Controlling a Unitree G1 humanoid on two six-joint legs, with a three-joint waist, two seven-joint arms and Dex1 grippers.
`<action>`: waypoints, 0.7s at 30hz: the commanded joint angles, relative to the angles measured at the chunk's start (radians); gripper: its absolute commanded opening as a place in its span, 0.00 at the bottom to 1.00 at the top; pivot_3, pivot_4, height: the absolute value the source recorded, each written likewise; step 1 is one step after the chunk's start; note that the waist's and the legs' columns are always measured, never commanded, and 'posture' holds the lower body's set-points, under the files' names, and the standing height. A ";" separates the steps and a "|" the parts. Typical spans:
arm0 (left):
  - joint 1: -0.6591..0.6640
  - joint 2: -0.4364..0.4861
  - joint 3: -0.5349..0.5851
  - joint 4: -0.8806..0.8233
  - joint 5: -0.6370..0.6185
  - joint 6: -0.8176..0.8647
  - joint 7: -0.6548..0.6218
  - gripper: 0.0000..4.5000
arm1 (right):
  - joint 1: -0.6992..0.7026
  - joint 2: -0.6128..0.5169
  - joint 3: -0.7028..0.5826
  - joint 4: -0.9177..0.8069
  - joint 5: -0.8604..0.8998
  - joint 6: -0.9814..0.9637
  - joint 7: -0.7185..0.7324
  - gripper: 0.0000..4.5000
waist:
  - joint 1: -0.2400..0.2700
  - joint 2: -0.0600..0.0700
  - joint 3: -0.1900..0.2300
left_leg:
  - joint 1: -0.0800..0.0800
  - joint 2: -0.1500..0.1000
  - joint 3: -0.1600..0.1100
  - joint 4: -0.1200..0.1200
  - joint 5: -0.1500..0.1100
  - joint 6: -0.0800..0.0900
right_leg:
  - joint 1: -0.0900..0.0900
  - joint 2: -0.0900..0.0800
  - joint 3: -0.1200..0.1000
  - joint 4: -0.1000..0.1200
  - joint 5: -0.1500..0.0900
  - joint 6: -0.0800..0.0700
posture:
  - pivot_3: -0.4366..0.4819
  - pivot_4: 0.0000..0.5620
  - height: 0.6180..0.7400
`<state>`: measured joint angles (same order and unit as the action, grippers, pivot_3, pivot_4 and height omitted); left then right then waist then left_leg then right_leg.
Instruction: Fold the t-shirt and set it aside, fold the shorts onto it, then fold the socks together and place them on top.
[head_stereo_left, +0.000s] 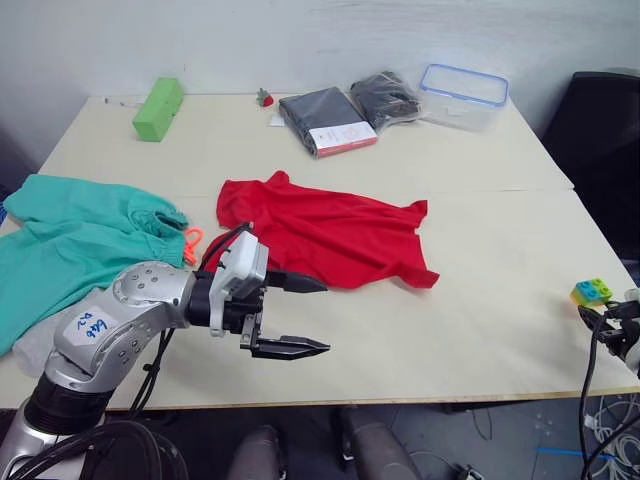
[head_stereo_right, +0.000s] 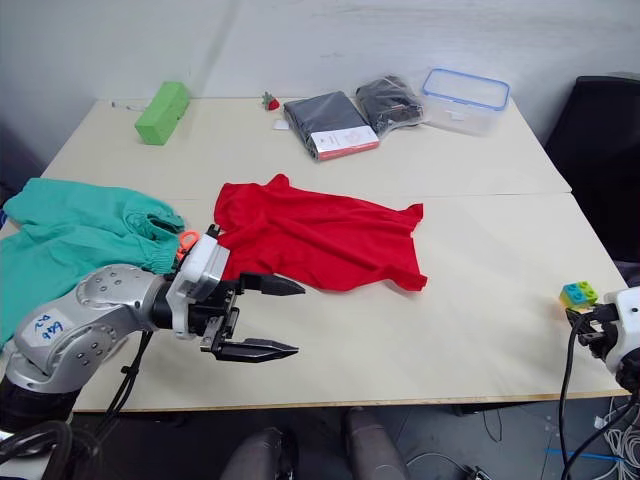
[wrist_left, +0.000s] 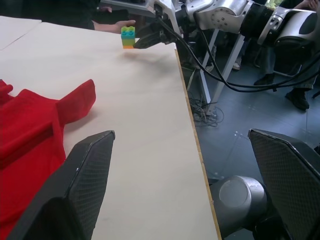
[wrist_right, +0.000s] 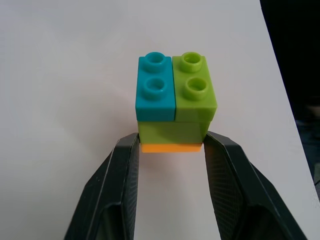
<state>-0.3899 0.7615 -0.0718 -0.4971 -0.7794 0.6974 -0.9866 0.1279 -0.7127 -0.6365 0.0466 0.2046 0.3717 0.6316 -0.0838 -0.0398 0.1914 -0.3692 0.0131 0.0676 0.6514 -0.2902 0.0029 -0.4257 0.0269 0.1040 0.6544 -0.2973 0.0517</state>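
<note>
The red t-shirt (head_stereo_left: 330, 235) lies spread and rumpled in the middle of the table. At the left lie the teal shorts (head_stereo_left: 70, 240), their orange drawstring (head_stereo_left: 192, 240) pointing toward the shirt. A pale grey patch beside my left arm may be the socks (head_stereo_left: 32, 348); my arm hides most of it. My left gripper (head_stereo_left: 326, 316) hangs open and empty near the front edge, just in front of the shirt's near hem. At the right edge of the table, my right gripper (wrist_right: 171, 142) is shut on the near sides of a small brick stack (wrist_right: 175, 95) held above the table.
Along the back stand a lime-green block (head_stereo_left: 158, 108), two dark packaged garments (head_stereo_left: 325, 120), a clear box with a blue rim (head_stereo_left: 463, 95) and a small red item (head_stereo_left: 265, 97). A black chair (head_stereo_left: 600, 130) is at the right. Bare tabletop (head_stereo_left: 480, 320) stretches right of the shirt.
</note>
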 joint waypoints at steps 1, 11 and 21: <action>-0.029 -0.014 -0.012 0.003 0.022 -0.026 -0.020 1.00 | 0.030 0.018 -0.016 -0.015 0.033 0.010 -0.013 0.54 | 0.001 0.000 0.000 | 0.000 0.000 0.000 0.000 0.000 0.000 | 0.000 0.000 0.000 0.000 0.000 0.000 | 0.48 0.27 1.00; -0.032 0.009 0.023 0.101 0.109 -0.076 -0.038 1.00 | 0.043 -0.059 -0.076 -0.142 0.104 0.027 0.022 0.99 | -0.003 0.001 0.000 | 0.000 0.000 0.000 -0.001 0.000 0.000 | 0.000 0.000 0.001 0.000 0.000 0.001 | 0.48 0.27 1.00; 0.045 0.175 0.068 0.353 0.429 -0.309 -0.011 1.00 | -0.088 -0.330 0.112 -0.275 0.264 0.045 0.401 0.99 | -0.001 -0.001 0.001 | 0.000 0.001 0.000 -0.003 0.000 0.000 | -0.001 0.000 0.000 -0.001 -0.002 0.003 | 0.48 0.27 1.00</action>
<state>-0.3325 0.9245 -0.0210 -0.1562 -0.3898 0.4343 -1.0005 0.0610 -1.0221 -0.5712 -0.1895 0.4341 0.4343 0.9664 -0.0845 -0.0409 0.1927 -0.3696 0.0143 0.0673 0.6493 -0.2904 0.0030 -0.4266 0.0272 0.1036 0.6528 -0.2985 0.0543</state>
